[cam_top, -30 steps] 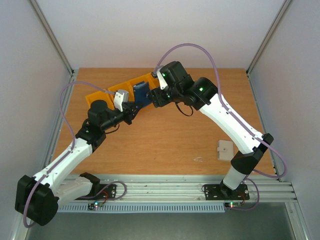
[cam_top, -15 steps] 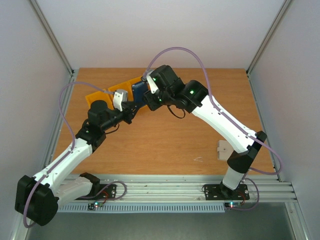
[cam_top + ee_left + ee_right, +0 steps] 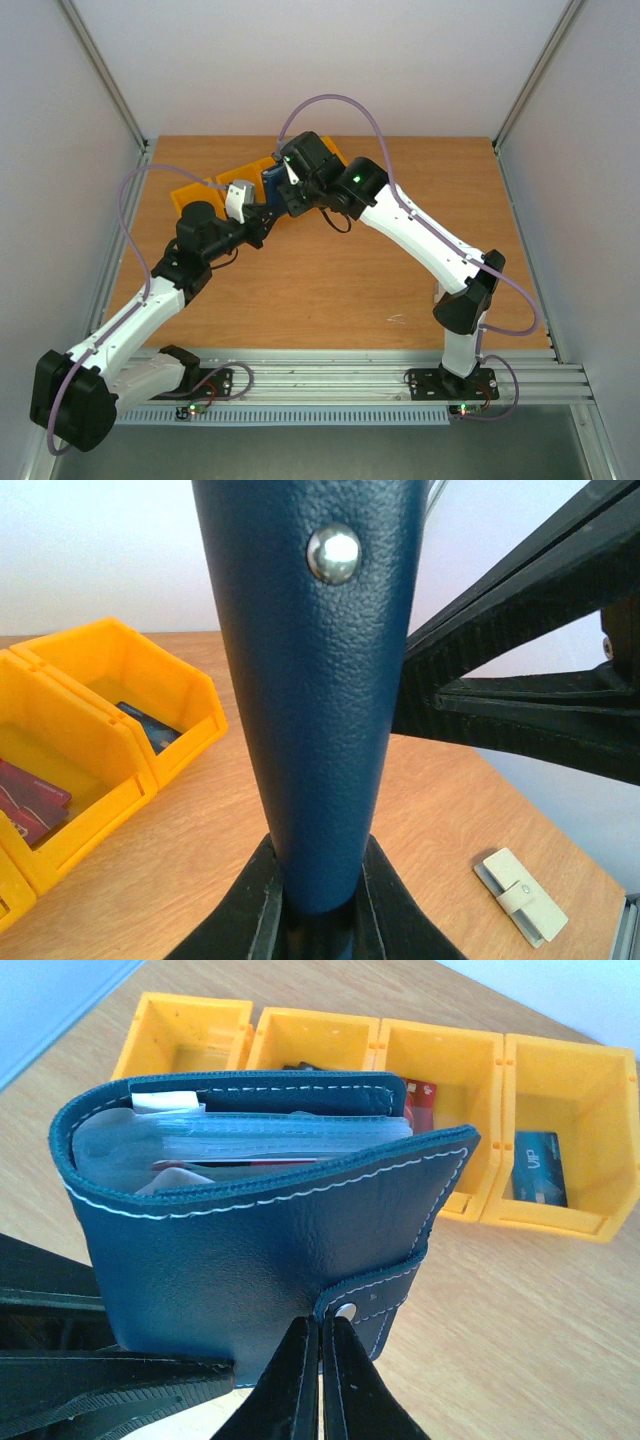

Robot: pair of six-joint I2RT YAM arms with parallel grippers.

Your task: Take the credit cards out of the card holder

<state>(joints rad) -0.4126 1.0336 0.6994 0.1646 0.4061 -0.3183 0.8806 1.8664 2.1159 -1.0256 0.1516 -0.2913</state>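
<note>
The card holder [image 3: 250, 1260] is a navy wallet, folded shut and held upright above the table. My left gripper [image 3: 318, 880] is shut on its lower spine [image 3: 310, 680]. My right gripper [image 3: 320, 1325] has its fingers pressed together on the end of the closing tab, just beside the snap [image 3: 345, 1310]. Cards in clear sleeves [image 3: 270, 1145] show in the wallet's open top edge, one with a red edge. In the top view both grippers meet at the card holder [image 3: 275, 185] by the bins.
A row of yellow bins [image 3: 560, 1140] stands behind the wallet. One holds a red card [image 3: 420, 1100], another a dark blue card [image 3: 540, 1180]. The left wrist view shows those bins [image 3: 120, 680] at left. A beige pad [image 3: 520, 895] lies on the table at right.
The right arm has swung left to the wallet and its gripper has closed at the tab. The left arm has stayed still, holding the wallet.
</note>
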